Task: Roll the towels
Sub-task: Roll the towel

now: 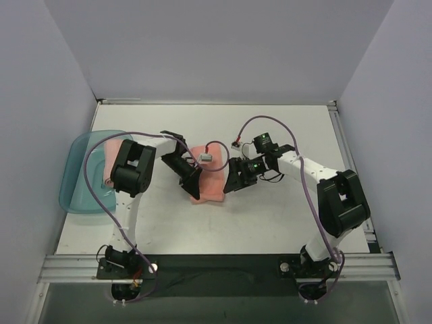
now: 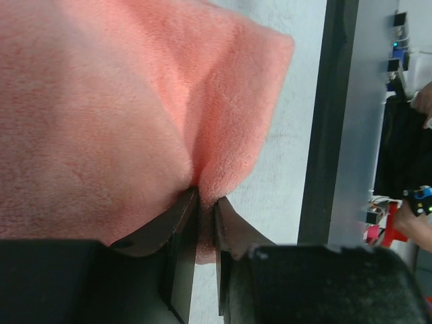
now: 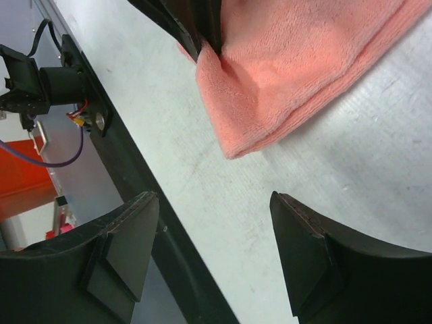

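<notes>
A salmon-pink towel (image 1: 210, 177) lies folded on the white table between my two grippers. My left gripper (image 1: 194, 183) is shut on its near left edge; in the left wrist view the fabric (image 2: 121, 115) fills the left of the frame and a fold is pinched between the fingertips (image 2: 206, 202). My right gripper (image 1: 233, 181) is open and empty just right of the towel; its wrist view shows the towel's folded corner (image 3: 283, 74) ahead of the spread fingers (image 3: 297, 236). More pink towel (image 1: 115, 158) lies in the teal tray, partly hidden by the left arm.
The translucent teal tray (image 1: 77, 182) stands at the table's left edge. My left wrist camera (image 1: 206, 157), with its cable, is held over the towel's far side. The table's dark front rail (image 1: 216, 263) runs along the near edge.
</notes>
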Controlling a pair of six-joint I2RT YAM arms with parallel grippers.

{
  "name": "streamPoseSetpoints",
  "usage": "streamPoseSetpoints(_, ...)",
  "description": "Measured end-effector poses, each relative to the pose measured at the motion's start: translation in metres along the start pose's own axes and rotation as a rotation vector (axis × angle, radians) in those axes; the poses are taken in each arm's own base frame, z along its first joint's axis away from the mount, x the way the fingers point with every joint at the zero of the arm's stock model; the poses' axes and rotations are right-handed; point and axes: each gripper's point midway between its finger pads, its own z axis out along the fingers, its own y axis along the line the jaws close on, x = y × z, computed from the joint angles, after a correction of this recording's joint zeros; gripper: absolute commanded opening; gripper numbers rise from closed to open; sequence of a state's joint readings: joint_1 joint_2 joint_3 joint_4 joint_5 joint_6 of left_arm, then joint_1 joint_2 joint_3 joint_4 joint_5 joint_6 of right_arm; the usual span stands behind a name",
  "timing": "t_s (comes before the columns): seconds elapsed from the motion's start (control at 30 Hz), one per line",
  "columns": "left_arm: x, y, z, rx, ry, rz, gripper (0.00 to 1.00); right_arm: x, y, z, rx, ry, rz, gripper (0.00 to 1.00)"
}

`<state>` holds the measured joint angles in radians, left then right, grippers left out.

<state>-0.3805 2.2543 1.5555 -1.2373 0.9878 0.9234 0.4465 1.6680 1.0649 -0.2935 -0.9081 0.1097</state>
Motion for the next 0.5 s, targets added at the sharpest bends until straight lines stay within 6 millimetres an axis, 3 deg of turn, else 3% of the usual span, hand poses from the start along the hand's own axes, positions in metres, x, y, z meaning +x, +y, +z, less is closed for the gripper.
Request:
streamPoseSetpoints(0.1, -0.001, 0.007, -0.001, 0.028, -0.009, -0.05, 0.26, -0.001, -0.006, 0.006, -0.004, -0.033, -0.047, 0.69)
streamPoseSetpoints(0.23, -0.003, 0.009, -0.003, 0.042, -0.007, -0.077, 0.26, 0.019, -0.015, 0.006, 0.016, -0.041, -0.106, 0.69)
streamPoseSetpoints(0.5, -0.003, 0.009, -0.004, 0.03, 0.011, -0.131, 0.25, 0.001, -0.01, -0.038, 0.182, -0.139, -0.504, 0.7)
